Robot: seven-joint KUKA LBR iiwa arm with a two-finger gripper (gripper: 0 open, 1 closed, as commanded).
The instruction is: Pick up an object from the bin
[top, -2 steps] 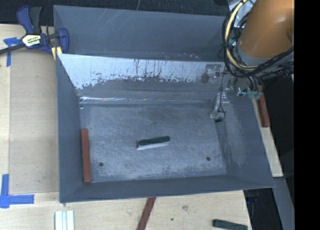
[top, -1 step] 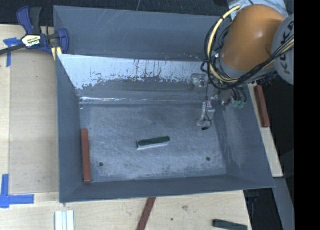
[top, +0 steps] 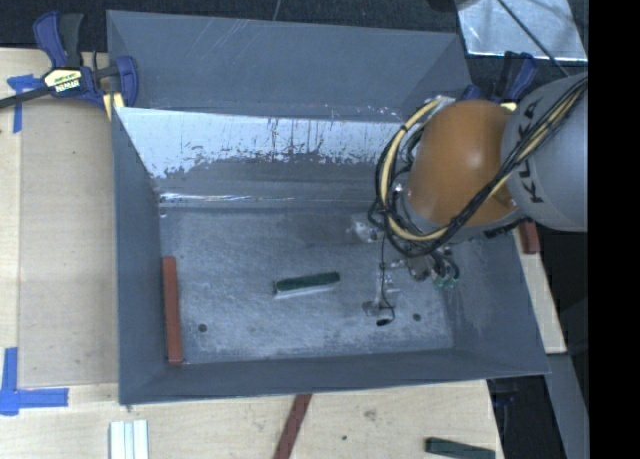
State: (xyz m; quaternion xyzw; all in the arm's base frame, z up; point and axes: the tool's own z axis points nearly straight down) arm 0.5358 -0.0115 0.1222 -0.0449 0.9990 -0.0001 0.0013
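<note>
While the jaws are hanging right of the dark green bar (top: 307, 284), I cannot tell whether they are clenching.

Dark green bar (top: 306, 285) on the speckled, scuffed floor of the grey metal bin (top: 140, 277), whose back wall is streaked with pale scratches; a reddish-brown stick (top: 172, 309) by its left wall; the arm's glossy orange-brown wrist cover (top: 460, 162), looped with black and yellow cables (top: 383, 182)
</note>
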